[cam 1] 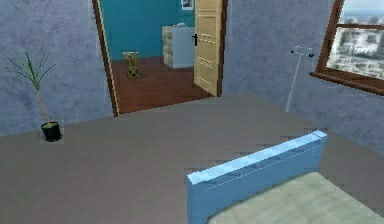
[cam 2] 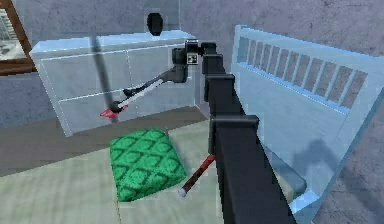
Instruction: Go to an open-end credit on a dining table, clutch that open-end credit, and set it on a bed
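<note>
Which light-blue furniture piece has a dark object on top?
The light-blue drawer chest against the wall: a small dark rounded object stands on it. The slatted light-blue bed end carries none.

Dark square-bar arm, white marker squares, thin-fingered gripper

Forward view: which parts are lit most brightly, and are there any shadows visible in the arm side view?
In the forward view, the window at the right and the teal room past the open door are brightest; the grey floor before the bed's footboard is duller. In the arm side view, a thin dark shadow runs down the light blue dresser, and the arm looks almost black.
</note>
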Robot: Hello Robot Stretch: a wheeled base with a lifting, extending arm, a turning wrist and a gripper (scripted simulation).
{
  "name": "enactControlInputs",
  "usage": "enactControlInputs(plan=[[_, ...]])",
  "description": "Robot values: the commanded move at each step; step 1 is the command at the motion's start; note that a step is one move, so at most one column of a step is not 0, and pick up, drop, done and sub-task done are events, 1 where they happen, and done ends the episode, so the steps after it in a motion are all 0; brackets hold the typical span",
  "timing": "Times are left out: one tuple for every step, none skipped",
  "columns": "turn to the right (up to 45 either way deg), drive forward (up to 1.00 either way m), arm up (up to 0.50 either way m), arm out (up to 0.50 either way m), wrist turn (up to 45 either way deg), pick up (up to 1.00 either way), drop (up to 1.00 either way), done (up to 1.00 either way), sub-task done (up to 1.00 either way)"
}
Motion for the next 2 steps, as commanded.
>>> enactControlInputs(plan=[[0.0,0.0,0.0,0.0,45.0,0.0,0.0,0.0,0.0],[0.0,0.0,0.0,0.0,12.0,0.0,0.0,0.0,0.0]])
